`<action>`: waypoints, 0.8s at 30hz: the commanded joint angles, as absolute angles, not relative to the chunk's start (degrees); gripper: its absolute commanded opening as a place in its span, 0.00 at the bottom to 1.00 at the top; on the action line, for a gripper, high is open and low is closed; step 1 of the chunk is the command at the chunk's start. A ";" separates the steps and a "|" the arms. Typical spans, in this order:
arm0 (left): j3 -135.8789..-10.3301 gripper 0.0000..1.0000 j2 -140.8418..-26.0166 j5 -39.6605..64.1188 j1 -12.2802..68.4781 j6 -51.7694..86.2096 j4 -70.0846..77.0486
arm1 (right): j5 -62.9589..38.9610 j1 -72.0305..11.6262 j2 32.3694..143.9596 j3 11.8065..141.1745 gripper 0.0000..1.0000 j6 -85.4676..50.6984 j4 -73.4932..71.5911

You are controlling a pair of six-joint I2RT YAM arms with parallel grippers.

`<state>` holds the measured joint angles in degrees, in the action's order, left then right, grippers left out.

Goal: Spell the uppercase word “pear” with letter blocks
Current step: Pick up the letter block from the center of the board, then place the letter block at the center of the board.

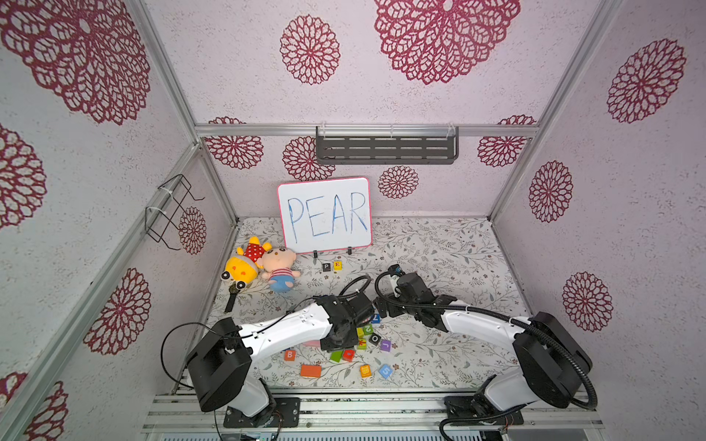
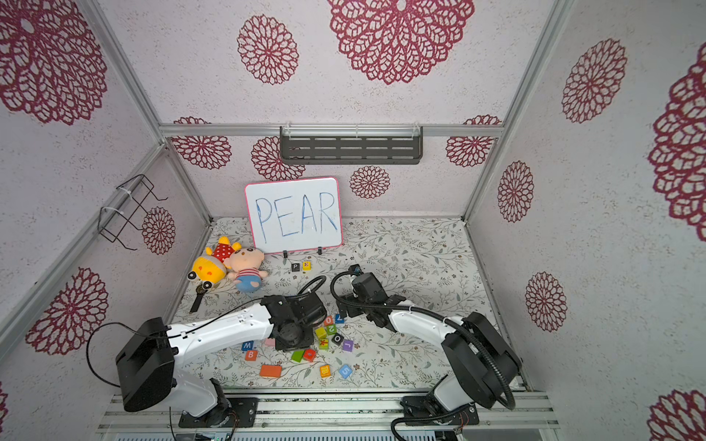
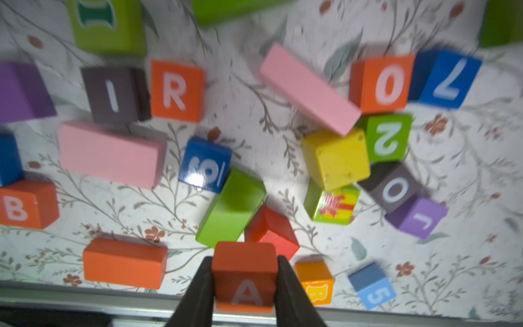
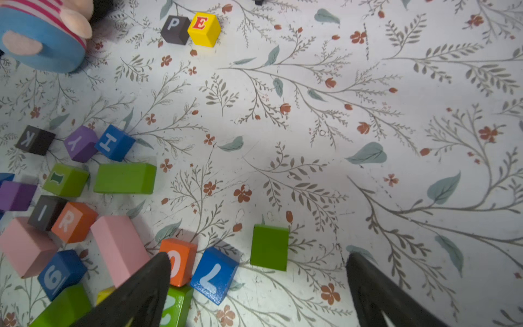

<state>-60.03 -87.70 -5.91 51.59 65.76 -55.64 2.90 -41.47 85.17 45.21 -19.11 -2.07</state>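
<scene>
— Where the left claw (image 3: 244,259) sits at the near edge of the table (image 3: 283,175), what does it hold?
— It is clamped on the orange A block (image 3: 244,283), with one black finger (image 3: 201,288) on each side and the white A facing the wrist camera. The block is clear of the table. In both top views the arm hides it.
— And just past it?
— A red block (image 3: 271,229) and a green bar (image 3: 232,209) lie touching each other, right behind the A block. An amber block (image 3: 315,283) with a pale letter sits beside the claw.
— Where is the R?
— Deeper in the heap. The orange-red R block (image 3: 177,90) lies flat on the table, right against a dark I block (image 3: 116,93).
— And the right claw?
— The right claw (image 4: 257,254) hangs at the far side of the heap with its fingers wide apart, holding nothing. One finger is over the orange 0 block (image 4: 178,263), with the blue 7 block (image 4: 215,274) just beside it.
— Farthest back?
— The black P block (image 4: 174,28) and the yellow E block (image 4: 203,28) stand side by side, touching, and read P then E. Behind them a board (image 1: 324,215) reading PEAR leans at the back wall, with soft toys (image 1: 263,267) off to the robot's left.
</scene>
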 commanded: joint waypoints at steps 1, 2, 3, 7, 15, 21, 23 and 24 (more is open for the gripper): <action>-63.25 0.21 -86.87 -8.68 46.56 59.13 -55.88 | 3.87 -40.55 86.21 46.94 0.99 -19.86 -4.19; -64.59 0.21 -87.65 -8.98 44.89 57.47 -55.83 | 3.94 -40.35 86.71 47.13 0.99 -19.84 -4.58; -66.02 0.21 -88.41 -9.23 43.54 56.17 -55.99 | 3.99 -40.11 87.09 47.21 0.99 -19.78 -4.95; -73.41 0.20 -93.58 -10.01 38.51 49.84 -56.49 | 3.74 -39.47 89.10 48.00 0.99 -19.68 -6.26; -87.77 0.18 -104.79 -8.01 32.42 41.71 -57.60 | 3.08 -37.76 91.23 48.12 0.99 -19.08 -8.18; -99.36 0.12 -114.94 -6.32 31.12 38.89 -59.75 | 2.26 -37.27 92.82 48.87 0.99 -18.55 -9.98; -102.96 0.11 -117.94 -5.99 30.78 38.30 -60.35 | 2.05 -37.23 93.64 49.42 0.99 -18.40 -10.40; -104.93 0.10 -119.32 -5.91 30.53 38.08 -60.68 | 1.87 -37.18 93.98 49.64 0.99 -18.35 -10.67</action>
<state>-101.36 -116.09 -6.85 31.11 40.86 -58.46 2.63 -37.54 93.62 47.53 -19.00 -8.40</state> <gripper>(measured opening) 0.331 0.989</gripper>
